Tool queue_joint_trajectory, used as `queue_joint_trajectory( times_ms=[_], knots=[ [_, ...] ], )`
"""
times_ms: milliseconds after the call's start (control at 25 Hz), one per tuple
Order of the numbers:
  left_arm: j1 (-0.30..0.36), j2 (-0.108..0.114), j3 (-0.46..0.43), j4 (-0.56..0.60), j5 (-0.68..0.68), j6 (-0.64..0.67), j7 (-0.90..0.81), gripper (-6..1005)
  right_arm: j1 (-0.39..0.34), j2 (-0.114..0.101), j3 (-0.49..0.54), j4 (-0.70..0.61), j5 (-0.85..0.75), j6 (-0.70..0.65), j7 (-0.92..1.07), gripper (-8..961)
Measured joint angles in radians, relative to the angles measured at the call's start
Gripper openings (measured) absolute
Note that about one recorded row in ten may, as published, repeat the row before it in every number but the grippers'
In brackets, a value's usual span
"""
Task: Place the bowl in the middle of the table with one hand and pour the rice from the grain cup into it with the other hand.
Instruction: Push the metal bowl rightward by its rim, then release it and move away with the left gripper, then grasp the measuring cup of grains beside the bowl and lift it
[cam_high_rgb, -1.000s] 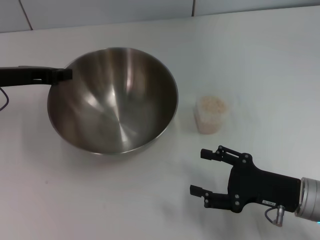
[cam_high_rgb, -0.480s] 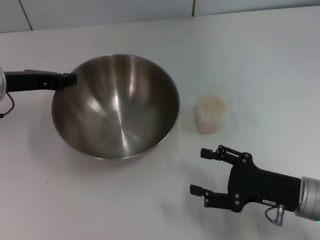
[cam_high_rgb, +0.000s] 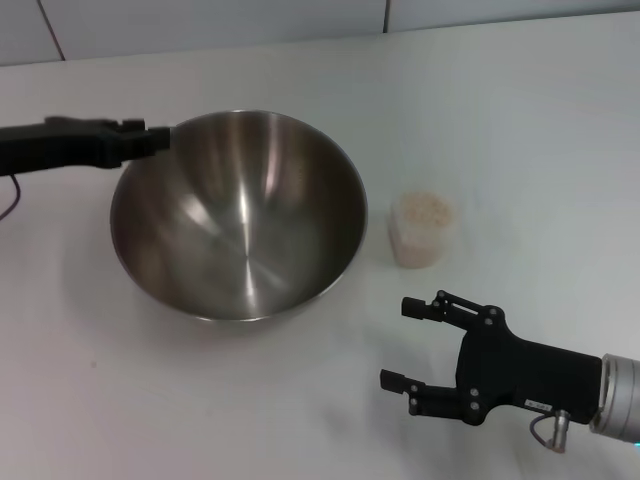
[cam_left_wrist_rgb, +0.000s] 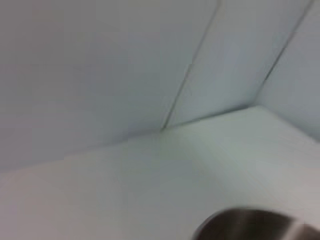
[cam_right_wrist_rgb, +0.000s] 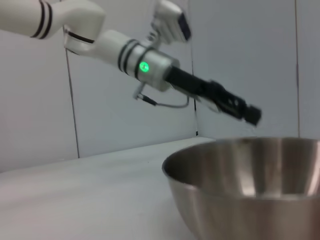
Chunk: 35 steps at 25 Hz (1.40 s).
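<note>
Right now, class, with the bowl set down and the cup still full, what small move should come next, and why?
Probably the right gripper should advance toward the cup. It waits open on the near side of the cup, apart from it. The cup stands upright beside the bowl, rice unpoured. The left gripper sits at the bowl's far rim.

White left arm with black bands, green light, black right hand, silver wrist

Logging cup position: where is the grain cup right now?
In the head view, the grain cup stands on the table, just right of the bowl.
</note>
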Motion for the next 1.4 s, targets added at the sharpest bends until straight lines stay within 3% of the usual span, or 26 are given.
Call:
queue_joint_trajectory(
  times_ms=[120, 160, 280, 440, 520, 720, 880, 920, 1120, 1400],
  knots=[
    [0.116, -0.003, -0.01, 0.145, -0.15, 0.12, 0.144, 338, -0.005, -0.001, 0.001, 0.001, 0.002, 0.0, 0.0, 829],
    [0.116, -0.003, -0.01, 0.145, -0.15, 0.12, 0.144, 373, -0.005, -0.001, 0.001, 0.001, 0.002, 0.0, 0.0, 829],
    [0.237, -0.006, -0.006, 0.201, -0.264, 0.186, 0.311, 477, -0.014, -0.001, 0.013, 0.002, 0.009, 0.0, 0.006, 829],
    [0.359, -0.006, -0.01, 0.17, -0.351, 0.279, 0.575, 634, -0.036, -0.002, 0.077, 0.003, 0.012, 0.0, 0.008, 829],
    [0.409, -0.007, -0.013, 0.126, -0.367, 0.324, 0.711, 712, -0.056, -0.002, 0.174, 0.004, 0.012, 0.003, 0.008, 829],
    [0.432, -0.001, -0.031, 0.047, -0.36, 0.344, 0.778, 846, -0.076, 0.0, 0.316, 0.007, 0.012, 0.051, -0.001, 828],
    [0.435, -0.001, -0.029, 0.048, -0.341, 0.346, 0.779, 846, -0.079, 0.001, 0.393, 0.021, 0.012, 0.096, -0.035, 828],
    [0.435, -0.002, -0.027, 0.05, -0.338, 0.347, 0.779, 846, -0.078, 0.002, 0.469, 0.057, 0.012, 0.133, -0.101, 828],
    [0.427, -0.002, -0.022, 0.046, -0.337, 0.348, 0.778, 846, -0.063, 0.002, 0.624, 0.139, 0.012, 0.201, -0.247, 828],
    [0.42, -0.002, -0.02, 0.044, -0.329, 0.349, 0.772, 846, -0.015, 0.002, 0.666, 0.166, 0.008, 0.257, -0.257, 829]
  ],
)
